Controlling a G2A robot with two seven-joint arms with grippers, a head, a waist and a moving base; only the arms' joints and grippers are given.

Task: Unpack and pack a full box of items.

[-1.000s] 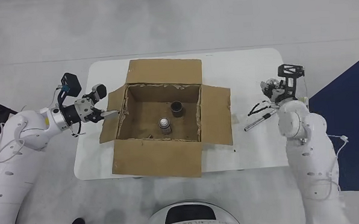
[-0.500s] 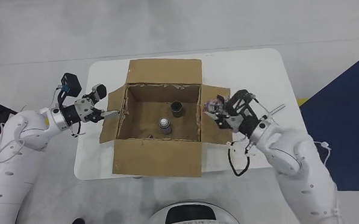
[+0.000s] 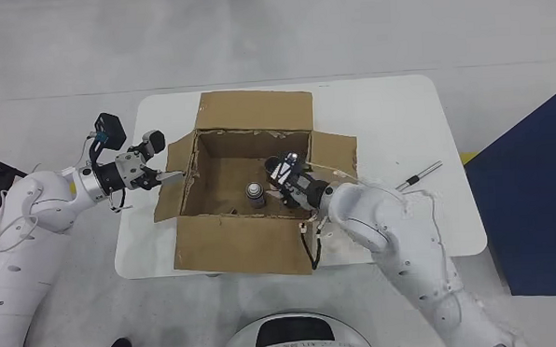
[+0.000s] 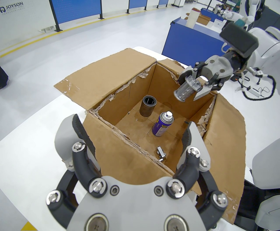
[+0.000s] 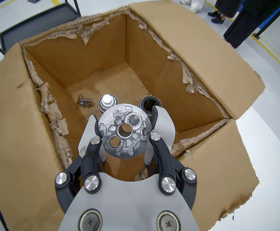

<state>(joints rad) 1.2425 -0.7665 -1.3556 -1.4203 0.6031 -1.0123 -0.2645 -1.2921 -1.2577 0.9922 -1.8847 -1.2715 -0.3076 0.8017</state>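
An open cardboard box (image 3: 256,109) stands mid-table. On its floor are a dark metal cylinder (image 3: 274,164) (image 4: 148,106) (image 5: 149,104), a purple spray can (image 3: 255,193) (image 4: 163,126) (image 5: 107,102) and a small metal bracket (image 4: 161,153) (image 5: 85,101). My right gripper (image 3: 292,173) (image 4: 192,87) (image 5: 124,122) hangs over the box's inside, near its right wall, shut on a grey round cast metal part (image 5: 124,133) (image 4: 186,90). My left gripper (image 3: 159,175) (image 4: 133,140) is open at the box's left flap, with nothing between its fingers.
A thin metal rod (image 3: 419,176) lies on the white table (image 3: 387,103) to the right of the box. All the box flaps (image 4: 105,72) (image 5: 196,50) are folded outward, with torn edges. A cable hangs from the right arm near the box's front right corner.
The right arm swung from the table's right side to over the box, carrying the metal part. The left arm has not moved.
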